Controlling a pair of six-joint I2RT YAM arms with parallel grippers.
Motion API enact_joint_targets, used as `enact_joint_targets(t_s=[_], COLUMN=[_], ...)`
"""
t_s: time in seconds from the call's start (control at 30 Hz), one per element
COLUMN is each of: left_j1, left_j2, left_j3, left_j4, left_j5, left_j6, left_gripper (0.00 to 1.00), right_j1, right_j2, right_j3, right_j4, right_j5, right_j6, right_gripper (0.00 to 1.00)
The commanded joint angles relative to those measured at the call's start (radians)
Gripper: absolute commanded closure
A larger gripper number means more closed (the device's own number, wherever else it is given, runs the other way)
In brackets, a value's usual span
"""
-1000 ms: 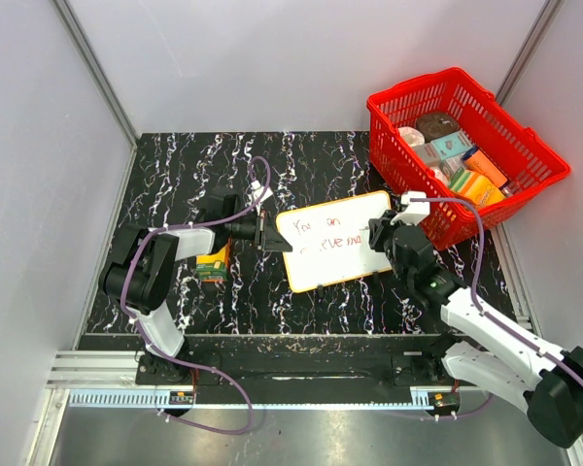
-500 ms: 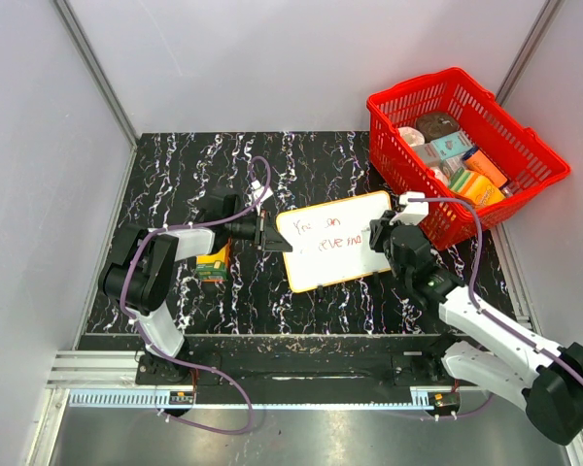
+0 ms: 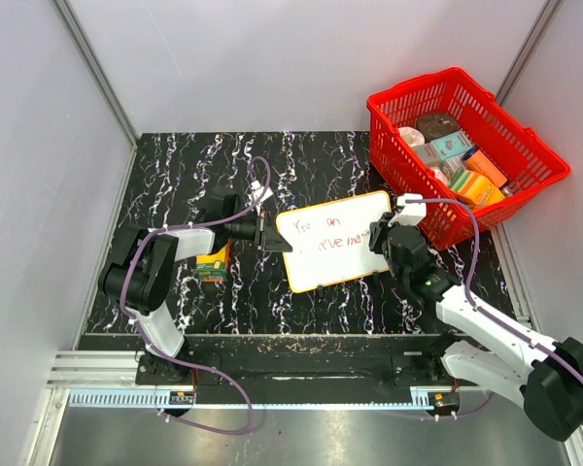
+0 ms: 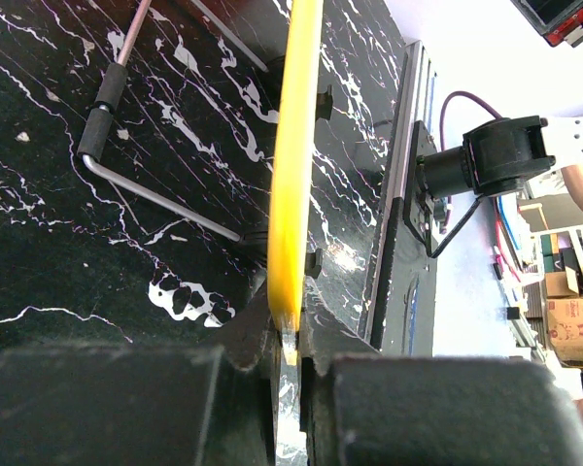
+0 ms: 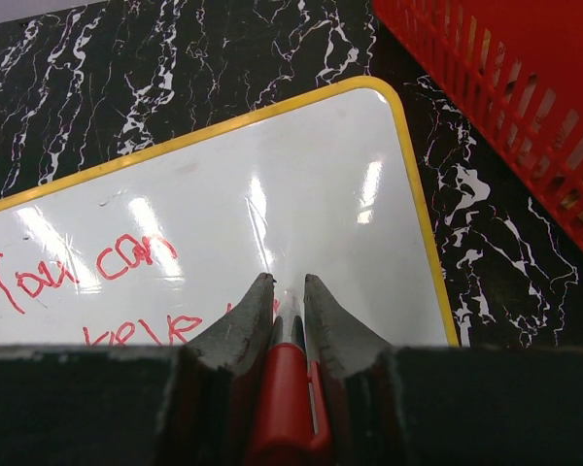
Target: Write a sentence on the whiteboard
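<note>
Whiteboard point(image 3: 335, 243) is held above mid-bench point(image 3: 175, 175), its right corner just beside the red basket point(image 3: 413, 83). Left pincer point(image 4: 287, 335) is clamped on the board's yellow left rim. Right pincer point(image 5: 284, 291) is clamped on a red marker point(image 5: 284, 388), tip over the board's lower right. Sentence point(image 5: 126, 257) runs in two red lines; the top reads "You can", the second is partly hidden.

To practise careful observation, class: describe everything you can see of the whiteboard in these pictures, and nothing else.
The whiteboard is a small glossy white rectangle with rounded corners and a thin yellow rim. It is held face up and skewed above the black marbled table, beside the red basket. Red handwriting in two lines begins "You can"; the second line is hard to read. The left gripper pinches its left rim. The red marker in the right gripper seems to touch its surface.
</note>
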Motion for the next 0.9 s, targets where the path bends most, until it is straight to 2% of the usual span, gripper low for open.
enact_joint_targets(t_s=[0.0, 0.87], left_j1=[-0.016, -0.016], left_j2=[-0.033, -0.028], left_j3=[0.016, 0.019], left_j4=[-0.011, -0.010], left_j5=[-0.002, -0.002], left_j6=[0.043, 0.043], left_gripper=[1.00, 1.00], right_j1=[-0.013, -0.015], right_j2=[0.016, -0.059], right_j3=[-0.006, -0.060], right_j4=[0.011, -0.067], right_j5=[0.031, -0.007], right_j6=[0.005, 0.041], right_gripper=[1.00, 1.00])
